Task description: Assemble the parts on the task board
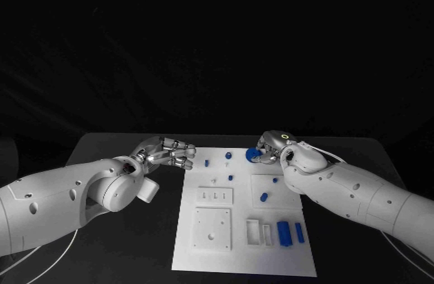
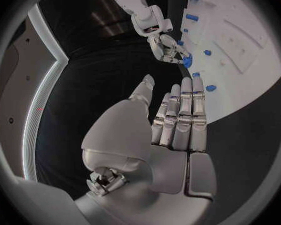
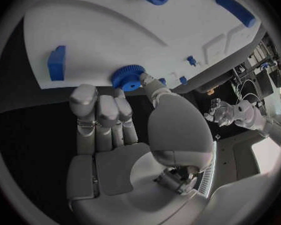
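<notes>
gripping a blue gear at the far edge of the task board, the right hand is pinching it between thumb and fingers, the toothed rim showing at the fingertips. the left hand is hovering over bare black table just off the board's far left corner, its fingers lying straight and close together, holding nothing. two blue bars are sitting near the board's near right edge, well apart from both hands.
</notes>
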`<state>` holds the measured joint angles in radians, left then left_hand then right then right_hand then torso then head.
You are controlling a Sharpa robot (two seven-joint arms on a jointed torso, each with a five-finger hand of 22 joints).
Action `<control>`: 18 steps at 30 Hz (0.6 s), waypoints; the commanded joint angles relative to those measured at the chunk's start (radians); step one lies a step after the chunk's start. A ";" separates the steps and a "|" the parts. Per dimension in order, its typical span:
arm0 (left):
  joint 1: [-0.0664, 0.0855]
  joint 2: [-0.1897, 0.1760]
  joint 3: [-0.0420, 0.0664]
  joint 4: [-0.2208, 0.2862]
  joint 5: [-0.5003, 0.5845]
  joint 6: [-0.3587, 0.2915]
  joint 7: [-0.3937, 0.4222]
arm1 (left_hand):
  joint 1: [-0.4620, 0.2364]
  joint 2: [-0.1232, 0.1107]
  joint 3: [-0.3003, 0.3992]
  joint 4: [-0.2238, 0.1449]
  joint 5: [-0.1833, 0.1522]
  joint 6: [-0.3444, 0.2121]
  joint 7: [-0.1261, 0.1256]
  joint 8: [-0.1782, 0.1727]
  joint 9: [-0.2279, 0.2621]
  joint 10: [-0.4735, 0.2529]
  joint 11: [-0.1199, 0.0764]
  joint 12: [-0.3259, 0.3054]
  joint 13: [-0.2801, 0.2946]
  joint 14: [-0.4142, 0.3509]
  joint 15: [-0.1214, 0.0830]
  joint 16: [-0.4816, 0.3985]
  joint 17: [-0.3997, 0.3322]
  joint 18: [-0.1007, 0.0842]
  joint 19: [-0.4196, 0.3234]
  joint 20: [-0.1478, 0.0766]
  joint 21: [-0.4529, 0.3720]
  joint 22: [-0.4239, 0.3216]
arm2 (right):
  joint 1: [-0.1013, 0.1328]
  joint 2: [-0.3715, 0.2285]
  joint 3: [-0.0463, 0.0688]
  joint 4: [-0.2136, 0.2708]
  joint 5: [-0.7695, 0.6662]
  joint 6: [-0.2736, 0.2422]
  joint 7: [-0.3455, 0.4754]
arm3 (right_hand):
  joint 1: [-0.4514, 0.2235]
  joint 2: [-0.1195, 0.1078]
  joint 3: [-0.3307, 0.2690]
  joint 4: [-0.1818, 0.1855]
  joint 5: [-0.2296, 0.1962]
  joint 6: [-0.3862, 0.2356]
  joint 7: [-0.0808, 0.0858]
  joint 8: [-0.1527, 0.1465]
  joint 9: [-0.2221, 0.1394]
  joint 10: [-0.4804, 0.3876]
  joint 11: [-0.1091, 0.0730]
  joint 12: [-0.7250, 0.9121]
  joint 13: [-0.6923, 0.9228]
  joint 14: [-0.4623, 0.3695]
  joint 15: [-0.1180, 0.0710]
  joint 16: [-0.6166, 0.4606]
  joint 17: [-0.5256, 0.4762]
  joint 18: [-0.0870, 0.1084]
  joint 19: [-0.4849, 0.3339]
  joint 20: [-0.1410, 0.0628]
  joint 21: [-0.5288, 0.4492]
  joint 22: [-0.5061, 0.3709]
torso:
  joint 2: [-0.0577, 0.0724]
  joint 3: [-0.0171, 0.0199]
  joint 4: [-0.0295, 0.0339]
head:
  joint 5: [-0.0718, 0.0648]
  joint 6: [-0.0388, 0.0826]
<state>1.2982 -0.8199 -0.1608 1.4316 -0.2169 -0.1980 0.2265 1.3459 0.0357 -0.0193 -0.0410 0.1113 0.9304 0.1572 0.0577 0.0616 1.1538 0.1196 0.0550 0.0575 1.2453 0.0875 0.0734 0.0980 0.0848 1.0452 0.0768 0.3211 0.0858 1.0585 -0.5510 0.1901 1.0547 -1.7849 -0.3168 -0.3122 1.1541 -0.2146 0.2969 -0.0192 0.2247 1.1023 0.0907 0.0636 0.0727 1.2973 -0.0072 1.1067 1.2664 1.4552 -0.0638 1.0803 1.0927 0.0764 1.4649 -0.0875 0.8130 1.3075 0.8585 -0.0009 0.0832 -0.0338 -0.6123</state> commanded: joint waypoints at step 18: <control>0.000 0.004 0.000 -0.002 -0.004 0.019 0.003 | 0.000 0.010 -0.005 -0.002 -0.003 -0.004 0.000 0.002 0.000 -0.007 0.002 0.003 0.001 -0.002 0.004 0.001 0.001 -0.007 -0.005 0.000 0.004 -0.002 | -0.002 0.006 -0.001 0.005 -0.011 -0.018 -0.044 | -0.017 -0.002 0.026 0.003 -0.024 0.013 -0.008 0.000 0.002 -0.002 -0.002 -0.009 -0.003 0.001 -0.005 -0.005 0.000 -0.004 0.058 -0.003 0.000 0.099 | 0.000 -0.0001 -0.0005 | -0.001 -0.003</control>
<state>1.2980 -0.8184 -0.1610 1.4284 -0.2178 -0.1954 0.2248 1.3459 0.0357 -0.0193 -0.0410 0.1113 0.9304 0.1571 0.0577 0.0616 1.1538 0.1196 0.0550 0.0575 1.2453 0.0875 0.0734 0.0980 0.0848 1.0453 0.0767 0.3211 0.0859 1.0573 -0.5465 0.1896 1.0582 -1.7849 -0.3322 -0.3397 1.1439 -0.2174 0.3213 -0.0216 0.2040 1.1101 0.0829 0.0636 0.0730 1.2974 -0.0072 1.1027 1.2643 1.4552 -0.0638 1.0802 1.0939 0.0764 1.4649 -0.0875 0.8130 1.3075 0.8589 -0.0015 0.0826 -0.0337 -0.6150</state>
